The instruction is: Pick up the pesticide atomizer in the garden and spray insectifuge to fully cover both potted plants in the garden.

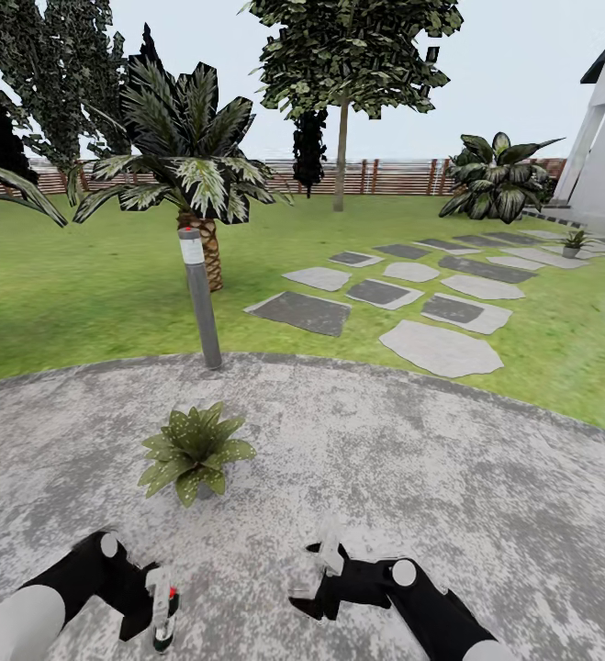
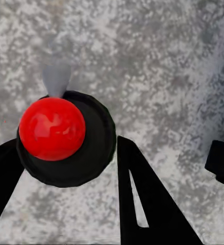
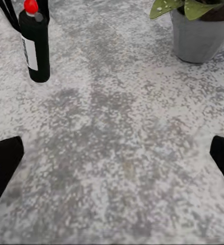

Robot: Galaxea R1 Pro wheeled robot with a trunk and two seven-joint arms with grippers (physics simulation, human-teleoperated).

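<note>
On the grey paved patch (image 1: 412, 477), the left gripper (image 1: 162, 613) clamps the pesticide atomizer (image 3: 34, 46); the right gripper (image 1: 313, 576) is spread wide, empty.

Round paved patch (image 1: 412, 477) in foreground, lawn (image 1: 91, 285) beyond it, slatted fence (image 1: 385, 176) along the far edge. Near potted plant (image 1: 195, 450) on the patch, left of centre; bollard lamp post (image 1: 200, 298) behind it at the patch's rim, palm (image 1: 187, 156) just behind the post. Stepping stones (image 1: 412, 285) running right and away across the lawn toward a second potted plant (image 1: 575, 241) far right, broad-leaved bush (image 1: 497, 176) behind that. Left gripper (image 1: 162, 613) low left with pesticide atomizer (image 1: 163, 608) between its fingers, before the near plant; right gripper (image 1: 325, 574) low centre-right, apart from both.
</note>
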